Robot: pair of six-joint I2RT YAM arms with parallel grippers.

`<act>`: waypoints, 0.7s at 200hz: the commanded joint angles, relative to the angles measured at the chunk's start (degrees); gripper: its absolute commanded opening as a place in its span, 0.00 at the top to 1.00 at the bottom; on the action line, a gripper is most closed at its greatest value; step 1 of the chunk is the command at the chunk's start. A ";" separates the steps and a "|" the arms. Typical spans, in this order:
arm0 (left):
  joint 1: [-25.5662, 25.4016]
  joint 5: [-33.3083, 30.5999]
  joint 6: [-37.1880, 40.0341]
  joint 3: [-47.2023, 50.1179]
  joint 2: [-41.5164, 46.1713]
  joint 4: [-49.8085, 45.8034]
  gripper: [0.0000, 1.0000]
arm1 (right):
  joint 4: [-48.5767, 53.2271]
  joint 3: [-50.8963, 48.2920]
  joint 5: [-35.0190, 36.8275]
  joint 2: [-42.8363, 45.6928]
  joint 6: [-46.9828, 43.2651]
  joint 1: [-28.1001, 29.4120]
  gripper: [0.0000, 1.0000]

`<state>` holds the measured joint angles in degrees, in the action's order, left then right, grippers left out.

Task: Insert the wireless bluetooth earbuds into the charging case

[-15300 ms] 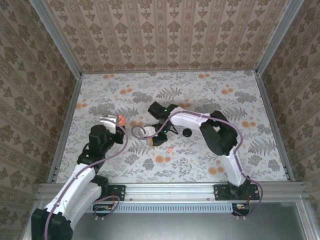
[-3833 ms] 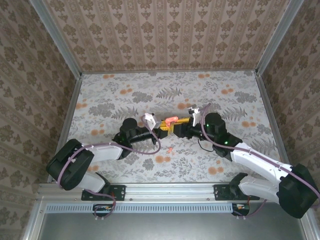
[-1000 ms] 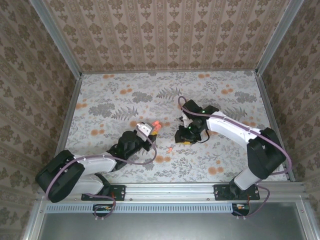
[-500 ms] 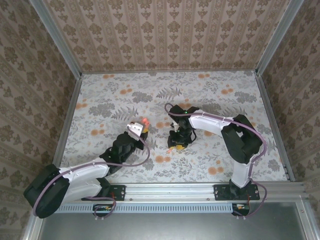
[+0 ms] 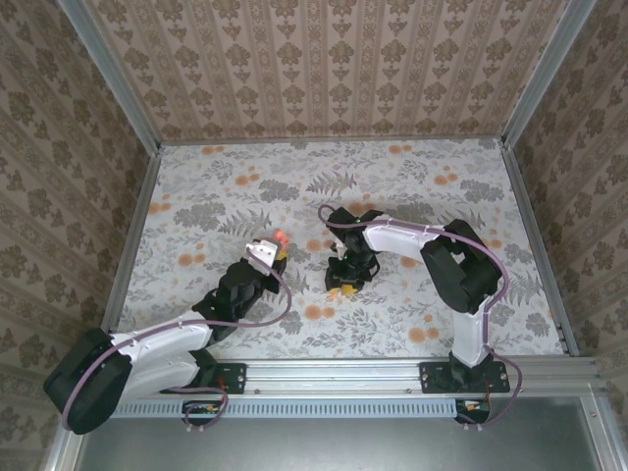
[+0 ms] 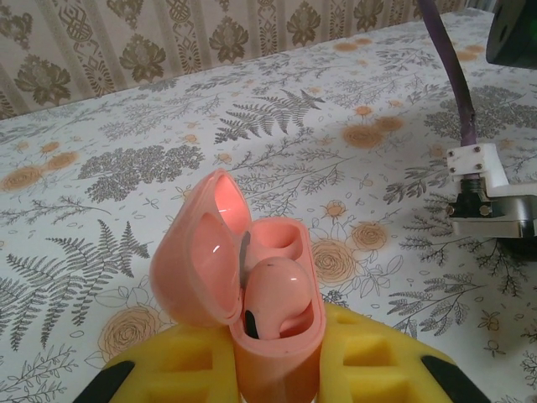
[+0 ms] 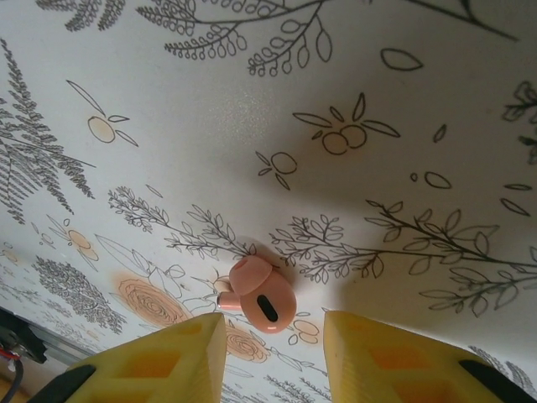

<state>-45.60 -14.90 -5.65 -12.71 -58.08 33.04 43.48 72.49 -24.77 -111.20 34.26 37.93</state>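
Observation:
My left gripper [image 5: 273, 247] is shut on the charging case [image 6: 273, 344], a salmon-pink case held upright between its yellow pads [image 6: 168, 369]. The lid [image 6: 197, 252] stands open to the left. One pink earbud [image 6: 278, 294] sits in the near socket; the far socket [image 6: 277, 238] is empty. A second pink earbud [image 7: 258, 300] lies on the flowered table, its short stem pointing left. My right gripper [image 7: 270, 332] hangs open just above it, a yellow finger on each side and neither touching it. In the top view the right gripper [image 5: 340, 283] points down at the table's middle.
The right arm's white bracket [image 6: 477, 180] and purple cable [image 6: 449, 59] lie to the right of the case. Metal rails [image 5: 132, 231] and papered walls [image 5: 324, 69] border the flowered table [image 5: 412, 186] at the left, right and back.
The right gripper has swung right and toward the near edge, and now stands over the loose earbud. The left gripper has moved to the right, still holding the open case.

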 commanded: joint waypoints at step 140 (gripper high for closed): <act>0.72 -0.56 -0.42 0.85 1.74 -1.21 0.82 | 9.72 7.36 0.56 -6.66 -12.71 0.55 0.75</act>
<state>-45.28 -14.87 -5.65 -12.53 -57.45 32.40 48.03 77.62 -25.65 -115.94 27.44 38.20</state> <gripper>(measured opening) 0.199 0.262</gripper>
